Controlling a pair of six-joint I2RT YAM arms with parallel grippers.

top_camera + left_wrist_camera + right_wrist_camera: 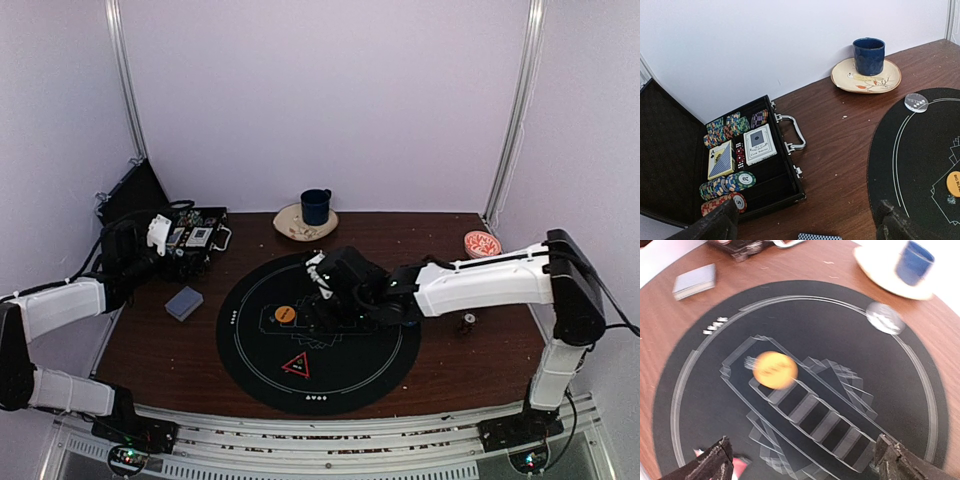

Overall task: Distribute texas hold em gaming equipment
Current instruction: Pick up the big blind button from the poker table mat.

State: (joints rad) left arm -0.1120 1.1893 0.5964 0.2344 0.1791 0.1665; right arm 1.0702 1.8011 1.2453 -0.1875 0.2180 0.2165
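**Q:** How are the jaws of the left gripper [807, 210] recorded?
**A:** Spread wide, with nothing between them. The gripper is held over the left rear of the table [450, 370], with the open case [772, 175] in its view.

**Q:** And the right gripper [802, 450]?
**A:** Its jaws are likewise noted as wide apart and empty. It is poised above the round black mat [700, 395].

**Q:** Where is the equipment found?
**A:** The orange button disc [775, 370] is lying on the mat's printed centre pattern. A whitish disc [884, 318] is seen on the ring line at the mat's far edge, near the plate [887, 80] on which the dark blue mug [869, 56] stands. The red-edged triangle marker [296, 365] is placed on the mat's near side. One deck of cards [184, 302] is lying on bare wood between case and mat. Striped chips [727, 182] are stacked in rows inside the case, beside two more decks.

**Q:** Anything else entered?
**A:** A red-patterned bowl [482, 243] is noted at the far right, well apart from the mat.
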